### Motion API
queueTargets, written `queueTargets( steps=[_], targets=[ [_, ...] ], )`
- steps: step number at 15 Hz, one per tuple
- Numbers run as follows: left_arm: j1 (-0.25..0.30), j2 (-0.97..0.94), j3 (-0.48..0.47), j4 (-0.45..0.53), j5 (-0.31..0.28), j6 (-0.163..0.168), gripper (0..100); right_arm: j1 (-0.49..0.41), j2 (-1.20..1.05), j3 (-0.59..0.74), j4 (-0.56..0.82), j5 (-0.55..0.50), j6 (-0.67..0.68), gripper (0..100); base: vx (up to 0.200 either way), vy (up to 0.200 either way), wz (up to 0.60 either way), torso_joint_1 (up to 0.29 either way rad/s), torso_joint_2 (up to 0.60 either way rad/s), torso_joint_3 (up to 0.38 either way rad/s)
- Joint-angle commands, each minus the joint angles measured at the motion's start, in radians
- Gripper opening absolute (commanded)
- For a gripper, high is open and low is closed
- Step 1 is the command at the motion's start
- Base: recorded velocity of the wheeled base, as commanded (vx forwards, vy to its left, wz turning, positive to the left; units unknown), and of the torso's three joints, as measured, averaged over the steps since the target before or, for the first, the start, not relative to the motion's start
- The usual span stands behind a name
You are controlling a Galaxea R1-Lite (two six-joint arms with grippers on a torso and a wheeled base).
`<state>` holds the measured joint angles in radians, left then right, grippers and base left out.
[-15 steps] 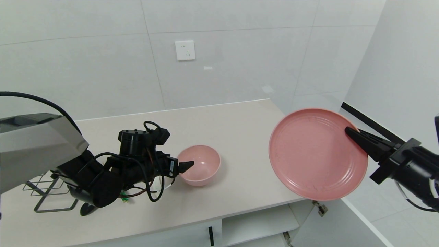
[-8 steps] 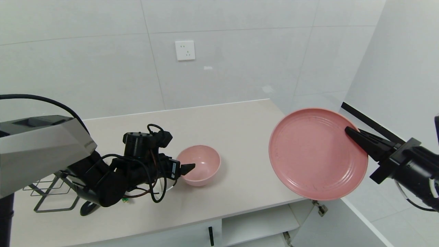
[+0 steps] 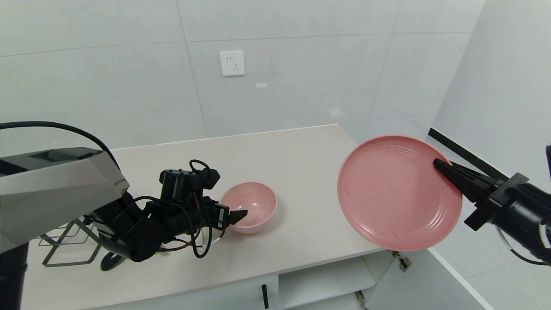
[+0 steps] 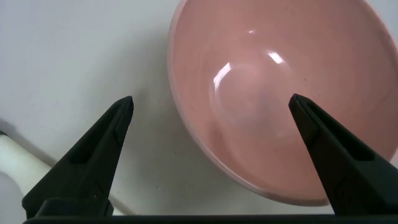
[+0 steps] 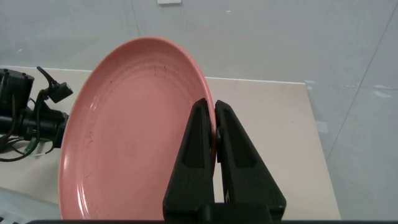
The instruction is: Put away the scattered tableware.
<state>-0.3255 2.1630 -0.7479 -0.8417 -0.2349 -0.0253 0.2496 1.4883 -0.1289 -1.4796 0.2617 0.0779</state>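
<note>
A pink bowl [image 3: 252,206] [image 4: 280,93] stands upright on the beige counter [image 3: 301,172]. My left gripper [image 3: 241,214] [image 4: 211,106] is open at the bowl's near-left rim, one finger over the bowl's inside and the other outside it. A large pink plate [image 3: 396,193] [image 5: 124,130] hangs tilted in the air past the counter's right end, with my right gripper [image 3: 439,165] [image 5: 214,130] shut on its rim.
A black wire rack [image 3: 64,241] stands at the counter's left end, with a white object [image 4: 22,162] near the left arm. Open white shelves [image 3: 323,282] lie below the counter's front edge. A wall socket [image 3: 232,63] is on the tiled wall behind.
My left gripper has moved a little to the right, closer onto the bowl's rim. The right arm and the plate have stayed still.
</note>
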Motion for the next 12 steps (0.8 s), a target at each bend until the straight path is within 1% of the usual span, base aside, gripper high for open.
queueTargets(
  steps=[1,2,6,7,11,12],
  targets=[
    [-0.001,0.006,-0.002,0.000,0.000,-0.001,100,0.000,0.000,0.000,-0.001,0.001,0.000,0,0.000,0.000,0.00,0.000,0.00,0.000],
    [-0.001,0.006,-0.004,0.000,0.000,-0.001,0,0.000,0.000,-0.001,-0.001,0.001,0.000,0,0.000,0.000,0.00,0.000,0.00,0.000],
    [-0.013,-0.002,0.001,-0.007,0.000,-0.001,0,0.000,0.000,0.000,-0.001,0.001,0.000,0,0.000,0.000,0.00,0.000,0.00,0.000],
    [-0.015,-0.005,0.001,-0.033,0.000,-0.001,0,0.000,0.000,0.000,-0.001,0.001,0.000,0,0.000,0.000,0.00,0.000,0.00,0.000],
    [-0.029,-0.008,0.013,-0.232,0.011,0.004,0,0.000,0.000,0.000,-0.001,0.001,0.000,0,0.000,0.000,0.00,0.000,0.00,0.000],
    [-0.029,-0.018,0.018,-0.264,0.011,0.007,0,0.000,-0.002,0.000,-0.001,0.001,0.000,0,0.000,0.000,0.00,0.000,0.00,0.000]
  ],
)
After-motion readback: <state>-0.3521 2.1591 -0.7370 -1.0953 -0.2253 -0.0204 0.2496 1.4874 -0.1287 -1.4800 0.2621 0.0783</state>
